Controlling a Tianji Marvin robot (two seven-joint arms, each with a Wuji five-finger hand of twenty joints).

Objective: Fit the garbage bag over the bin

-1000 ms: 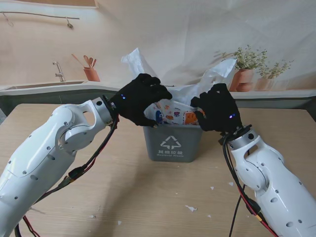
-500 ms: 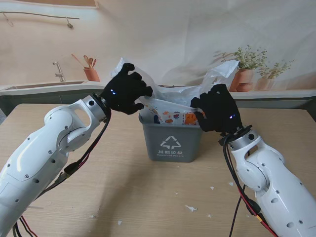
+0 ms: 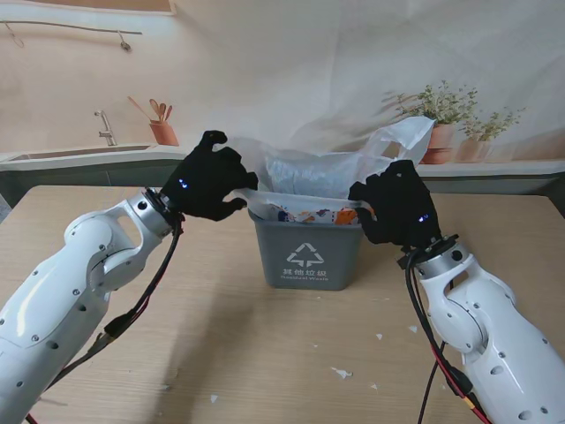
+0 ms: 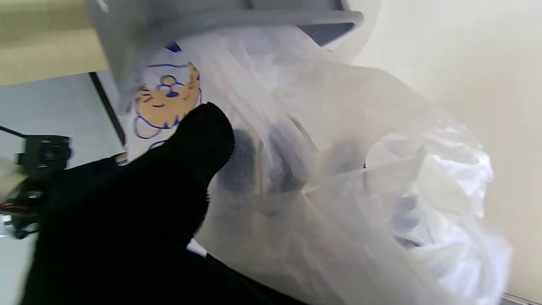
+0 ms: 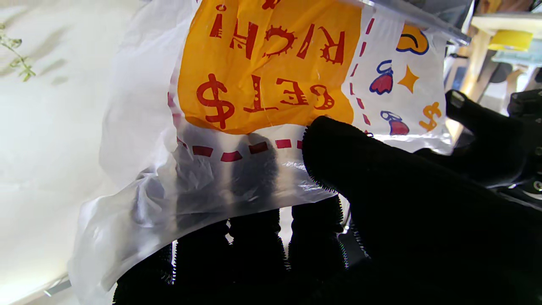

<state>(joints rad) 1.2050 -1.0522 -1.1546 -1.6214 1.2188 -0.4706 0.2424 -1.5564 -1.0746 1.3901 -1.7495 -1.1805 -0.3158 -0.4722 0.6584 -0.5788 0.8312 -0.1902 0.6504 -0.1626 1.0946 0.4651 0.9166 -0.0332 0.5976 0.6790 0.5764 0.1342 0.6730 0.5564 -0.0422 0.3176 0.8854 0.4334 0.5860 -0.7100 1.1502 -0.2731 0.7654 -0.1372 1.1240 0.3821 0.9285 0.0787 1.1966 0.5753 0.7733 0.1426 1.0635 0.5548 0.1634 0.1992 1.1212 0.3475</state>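
The grey bin (image 3: 306, 250) stands at frame centre on the table (image 3: 265, 344), the garbage bag (image 3: 327, 172) bunched over its mouth. Left hand (image 3: 207, 181) and right hand (image 3: 395, 205) each pinch a bag edge beside the rim.

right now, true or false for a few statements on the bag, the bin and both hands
1. Both hands grip the garbage bag. True: the left hand and right hand each pinch its film.
2. The bin lies tipped on its side. False: it stands upright on the table.
3. The bag's printed side faces the right wrist camera. True.
4. The bin is red. False: it is grey with a white recycling mark.
5. The bag's mouth is already folded down over the whole rim. False: much of it stands bunched above the bin.
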